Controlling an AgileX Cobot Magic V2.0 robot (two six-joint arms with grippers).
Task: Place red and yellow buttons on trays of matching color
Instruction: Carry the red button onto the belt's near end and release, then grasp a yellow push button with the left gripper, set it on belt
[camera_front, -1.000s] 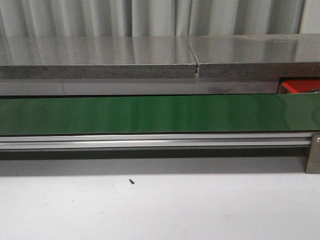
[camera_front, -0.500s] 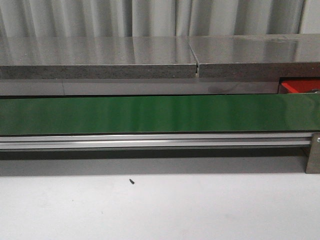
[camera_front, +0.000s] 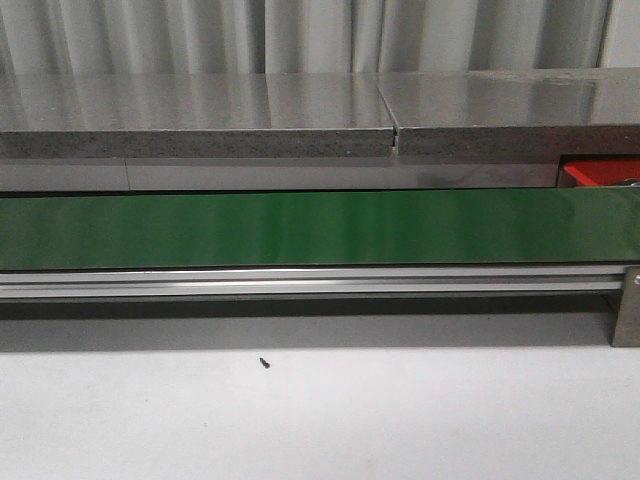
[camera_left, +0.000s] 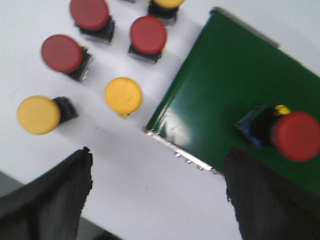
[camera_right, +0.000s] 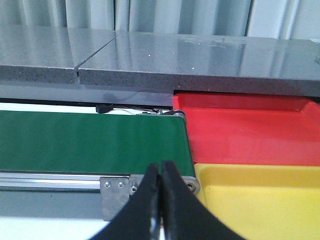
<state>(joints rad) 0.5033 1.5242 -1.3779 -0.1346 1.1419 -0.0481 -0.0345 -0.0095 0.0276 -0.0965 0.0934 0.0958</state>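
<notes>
Red tray (camera_right: 250, 132) and yellow tray (camera_right: 260, 200) both look empty at belt (camera_right: 90, 142) end. One red button (camera_left: 295, 135) on belt, approx six off it. Left gripper (camera_left: 157, 192) fingers apart, right gripper (camera_right: 161, 200) fingers together, empty. Barely started.

a red tray (camera_right: 250, 132) and a yellow tray (camera_right: 260, 205) sit side by side at the end of the green belt (camera_right: 90, 142), the yellow one nearer, both bare inside; from the front only a red corner shows. on the white counter (camera_left: 130, 170) stand three red buttons (camera_left: 62, 53), caps up, and two yellow buttons (camera_left: 123, 95), with a third yellow cap cut off at the edge. one more red button (camera_left: 296, 135) stands cap up on the belt
</notes>
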